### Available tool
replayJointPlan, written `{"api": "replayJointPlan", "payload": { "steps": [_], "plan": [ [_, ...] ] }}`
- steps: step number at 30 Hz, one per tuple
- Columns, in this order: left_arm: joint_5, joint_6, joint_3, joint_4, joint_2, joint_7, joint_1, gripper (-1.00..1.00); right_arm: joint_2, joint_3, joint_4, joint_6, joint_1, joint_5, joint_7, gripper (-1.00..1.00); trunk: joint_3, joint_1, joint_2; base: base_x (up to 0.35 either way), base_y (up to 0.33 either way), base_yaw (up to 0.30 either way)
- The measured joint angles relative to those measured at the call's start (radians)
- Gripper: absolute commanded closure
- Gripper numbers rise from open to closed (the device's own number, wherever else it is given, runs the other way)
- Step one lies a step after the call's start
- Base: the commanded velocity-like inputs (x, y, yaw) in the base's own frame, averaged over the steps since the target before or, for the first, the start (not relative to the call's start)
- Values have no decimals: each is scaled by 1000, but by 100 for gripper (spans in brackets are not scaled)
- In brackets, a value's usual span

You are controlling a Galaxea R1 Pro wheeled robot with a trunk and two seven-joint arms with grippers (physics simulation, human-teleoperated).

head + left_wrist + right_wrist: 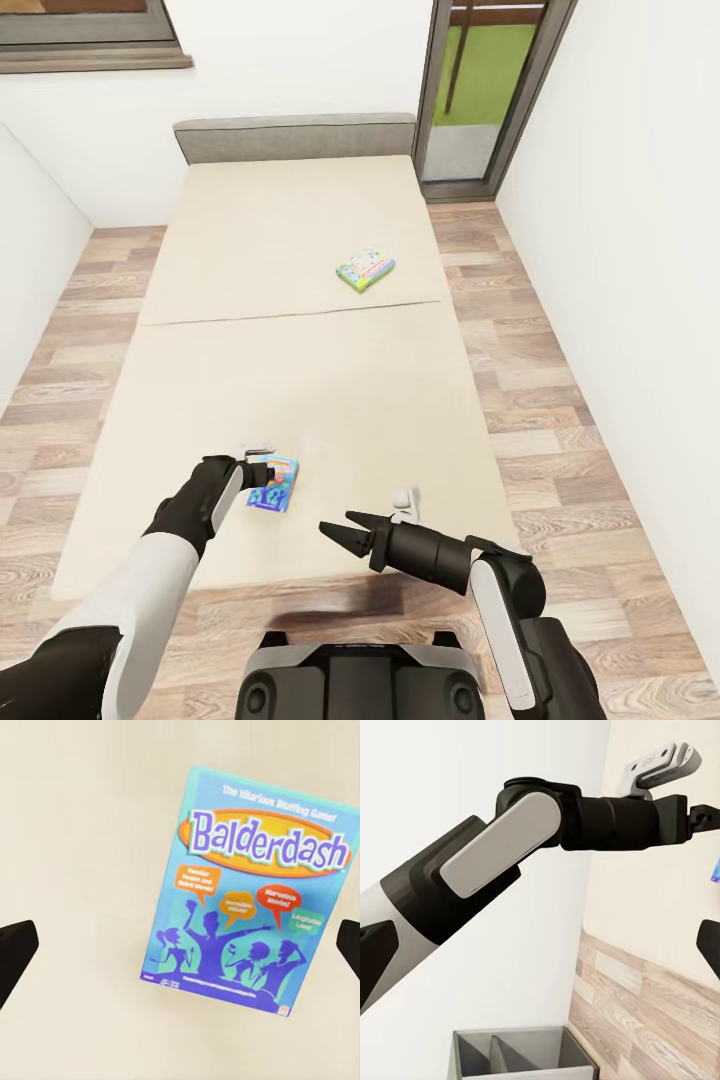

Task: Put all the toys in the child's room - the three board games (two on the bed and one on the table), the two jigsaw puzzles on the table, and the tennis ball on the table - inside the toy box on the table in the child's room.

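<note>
White walls (620, 180) close in the scene on both sides, and a wood-plank floor (530, 420) in pale brown and grey runs along them. A dark-framed glass door (485, 95) stands at the far right, with green ground showing through its panes. At the far left a dark-framed window (90, 35) sits above a grey sill. In the right wrist view, a grey open-topped divided bin (521, 1054) stands against the wall.

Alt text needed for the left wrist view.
A blue Balderdash board game box lies flat and slightly tilted on the plain beige mattress, between the left gripper's open jaws, whose dark tips show at either edge.
</note>
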Motion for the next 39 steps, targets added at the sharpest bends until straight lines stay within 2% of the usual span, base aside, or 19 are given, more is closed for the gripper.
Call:
{"api": "replayJointPlan", "payload": {
  "steps": [13,39],
  "plan": [
    [0,0,0,0,-5,0,0,-100,0,1,1,-1,0,0,-2,-100,0,0,0,72,45,0],
    [0,0,0,0,-6,0,0,-100,0,6,0,-2,0,0,-4,-100,0,0,0,4,2,0]
  ]
}}
